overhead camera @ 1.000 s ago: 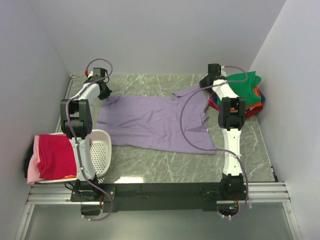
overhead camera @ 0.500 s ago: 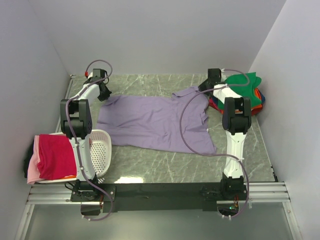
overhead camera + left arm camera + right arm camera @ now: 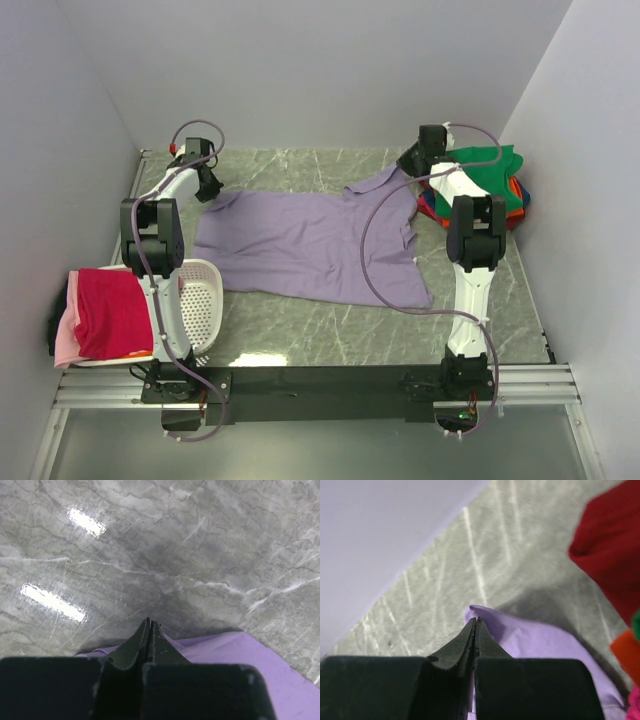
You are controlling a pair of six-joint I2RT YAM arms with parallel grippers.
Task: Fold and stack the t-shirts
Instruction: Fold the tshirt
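A lavender-purple t-shirt [image 3: 310, 240] lies spread flat across the marble table [image 3: 300, 165]. My left gripper [image 3: 210, 188] is shut on its far left corner; in the left wrist view the closed fingertips [image 3: 150, 622] sit over the purple cloth [image 3: 240, 655]. My right gripper [image 3: 408, 166] is shut on the far right corner, where a purple fold [image 3: 540, 637] wraps around the closed tips [image 3: 475, 620]. A pile of folded t-shirts with a green one [image 3: 490, 165] on top sits at the far right.
A white perforated basket [image 3: 205, 300] stands at the near left with a magenta-red shirt [image 3: 105, 310] and a pink one draped over it. Red [image 3: 610, 545] and orange [image 3: 627, 652] cloth of the pile lie close beside my right gripper. Walls enclose the table.
My right gripper has risen slightly, lifting the shirt's far right corner. The left arm has not moved.
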